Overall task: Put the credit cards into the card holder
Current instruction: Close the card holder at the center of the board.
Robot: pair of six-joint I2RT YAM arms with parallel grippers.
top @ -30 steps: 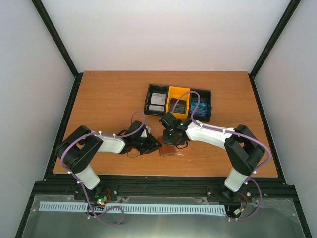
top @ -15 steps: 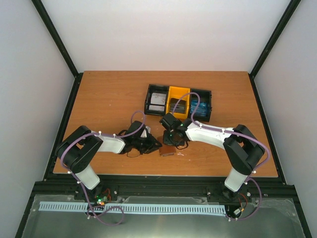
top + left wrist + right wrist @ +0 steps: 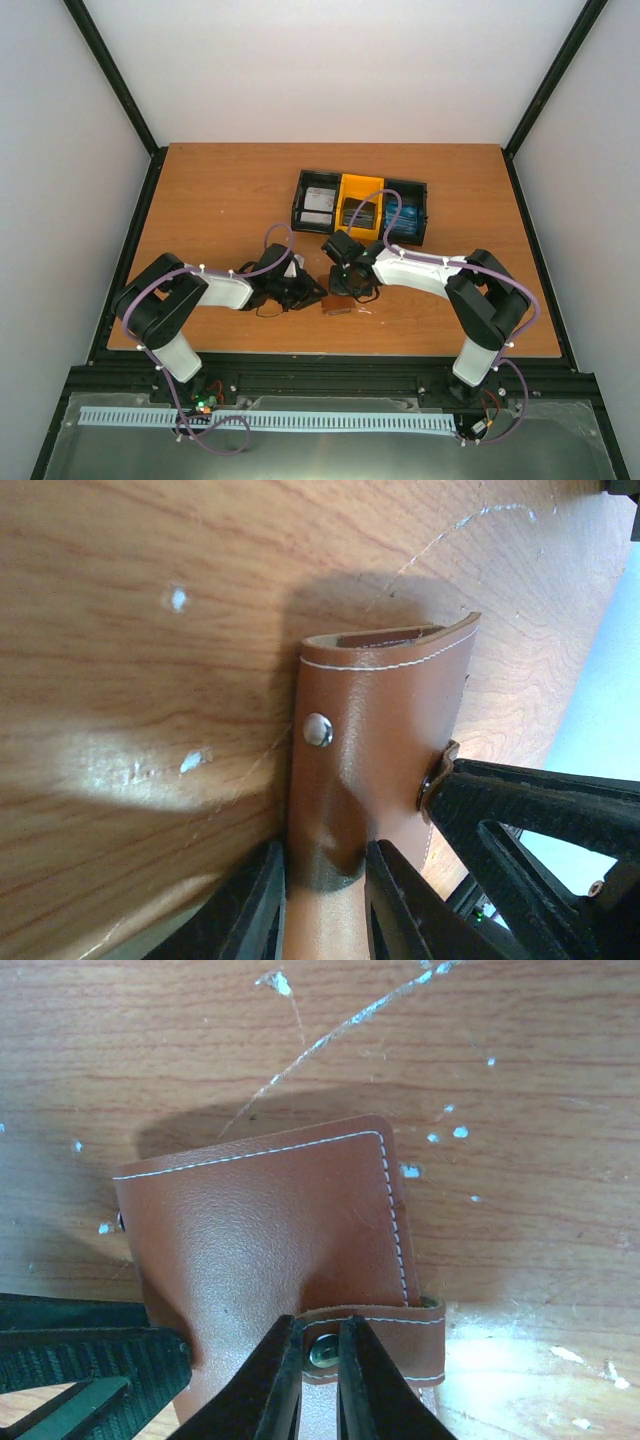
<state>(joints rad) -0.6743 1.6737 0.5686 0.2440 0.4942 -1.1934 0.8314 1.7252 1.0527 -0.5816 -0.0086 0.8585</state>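
From above, the wallet (image 3: 337,307) is partly hidden under both sets of jaws; about half of it shows as a brown block at their 6 o'clock. The cards (image 3: 318,205) in the tray (image 3: 297,205) are too small to count, and a purple cable (image 3: 375,186) crosses the middle and right compartments. In both wrist views the wallet's near end runs out of sight at 6 o'clock, and its folded inside is hidden.
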